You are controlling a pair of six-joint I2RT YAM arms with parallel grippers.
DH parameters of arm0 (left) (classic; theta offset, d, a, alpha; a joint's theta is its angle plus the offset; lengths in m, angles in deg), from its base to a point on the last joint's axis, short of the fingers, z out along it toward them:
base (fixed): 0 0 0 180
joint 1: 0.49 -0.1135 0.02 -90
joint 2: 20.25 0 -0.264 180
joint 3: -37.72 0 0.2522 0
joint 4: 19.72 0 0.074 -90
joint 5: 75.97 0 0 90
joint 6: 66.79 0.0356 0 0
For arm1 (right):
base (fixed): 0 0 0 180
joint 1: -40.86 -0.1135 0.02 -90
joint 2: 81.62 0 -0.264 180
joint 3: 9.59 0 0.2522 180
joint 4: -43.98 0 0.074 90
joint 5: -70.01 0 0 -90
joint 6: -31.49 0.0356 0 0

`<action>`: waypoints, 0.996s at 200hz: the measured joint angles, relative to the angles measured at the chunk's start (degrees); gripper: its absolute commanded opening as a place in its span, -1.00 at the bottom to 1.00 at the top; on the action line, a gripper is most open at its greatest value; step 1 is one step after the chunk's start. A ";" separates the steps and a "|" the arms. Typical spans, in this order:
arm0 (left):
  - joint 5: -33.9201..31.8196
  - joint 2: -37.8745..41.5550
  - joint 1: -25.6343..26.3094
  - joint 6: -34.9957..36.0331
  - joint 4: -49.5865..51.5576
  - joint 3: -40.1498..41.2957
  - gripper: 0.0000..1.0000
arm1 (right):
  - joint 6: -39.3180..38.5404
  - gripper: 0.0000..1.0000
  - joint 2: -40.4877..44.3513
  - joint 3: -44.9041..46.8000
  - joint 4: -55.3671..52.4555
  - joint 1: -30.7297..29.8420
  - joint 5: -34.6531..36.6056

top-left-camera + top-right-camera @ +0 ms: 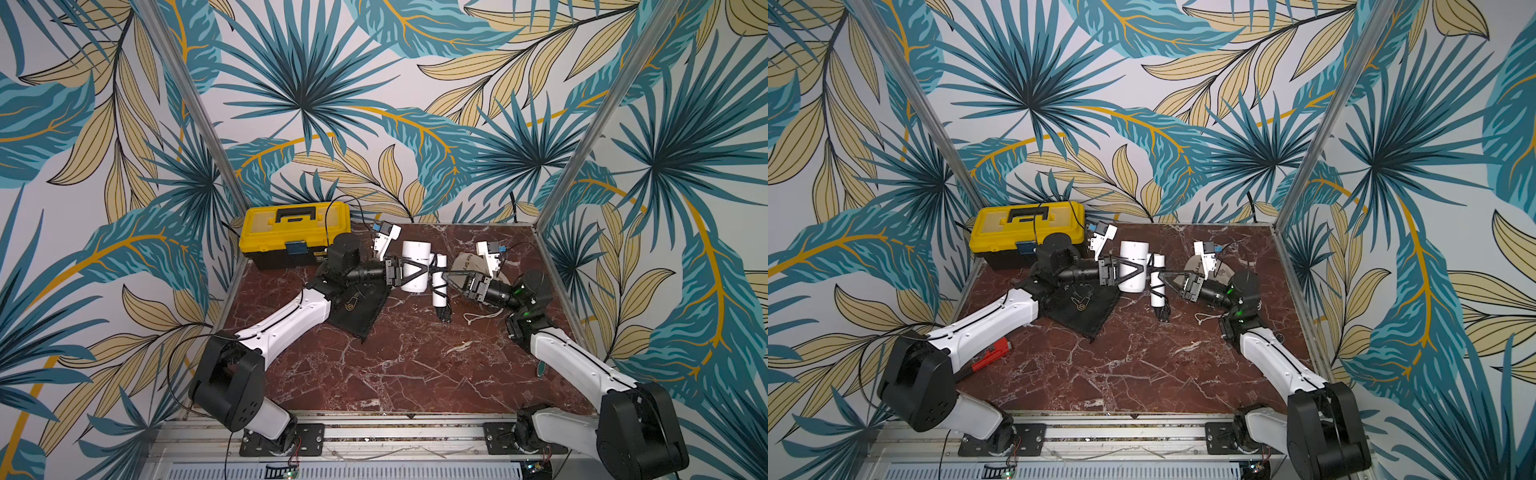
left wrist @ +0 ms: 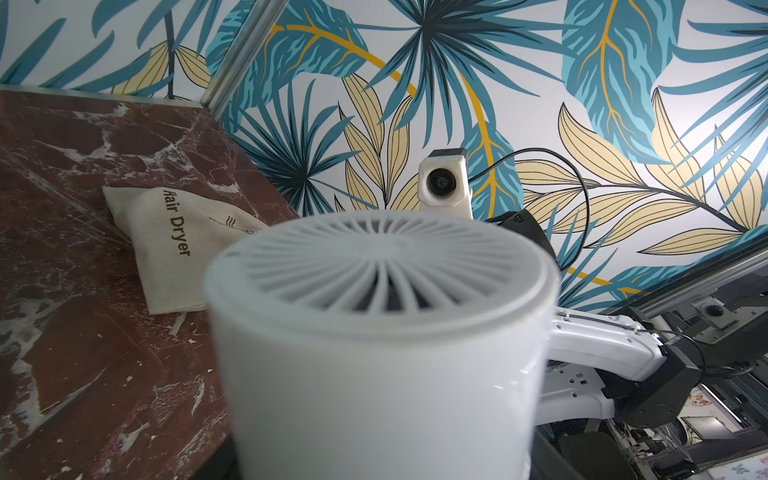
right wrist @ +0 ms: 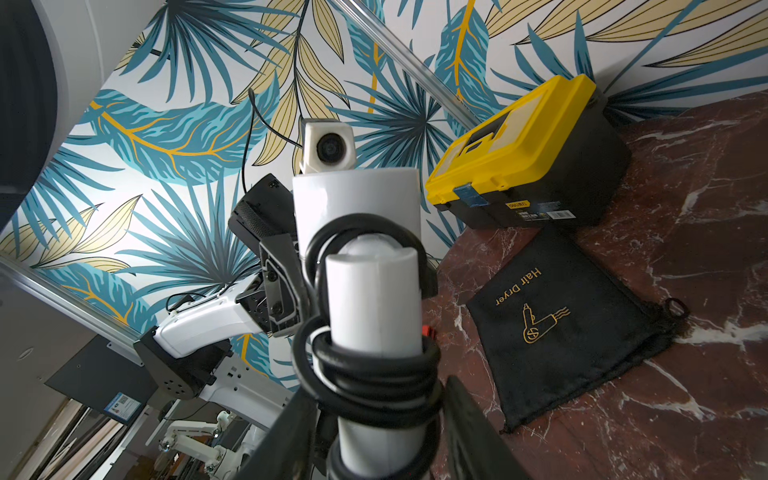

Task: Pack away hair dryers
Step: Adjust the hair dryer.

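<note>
Where the workspace is closed in on three sides, walls (image 1: 374, 83) papered with teal and tan palm leaves are seen, joined at the corners by bare aluminium posts (image 1: 195, 108). Below them a red-brown marble tabletop (image 1: 415, 365) veined in white is laid out.

With 12 o'clock taken as the far wall in both top views, a yellow toolbox (image 1: 291, 232) with a black base is set in the 11 o'clock corner, lid closed. A black drawstring bag (image 1: 357, 307) is spread flat at 10 o'clock, partly covered by the left arm. A beige bag (image 2: 166, 249) printed "Hair Dryer" is laid at 1 o'clock.

The white hair dryer (image 1: 415, 253) is found just past centre toward 12 o'clock, between the two arms. Its barrel is clasped in the wide-set left gripper (image 1: 424, 266). Its handle (image 3: 374, 299), wound with black cord (image 3: 370, 374), is flanked by the right gripper (image 1: 444, 275); whether those jaws press on it cannot be told.

A red object (image 1: 990, 353) is glimpsed at 8 o'clock, half hidden under the left arm.
</note>
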 measured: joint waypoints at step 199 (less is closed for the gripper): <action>0.44 -0.79 0.00 -2.56 -2.08 0.00 0.26 | -0.61 -0.46 -1.18 -0.31 -0.44 -2.23 0.07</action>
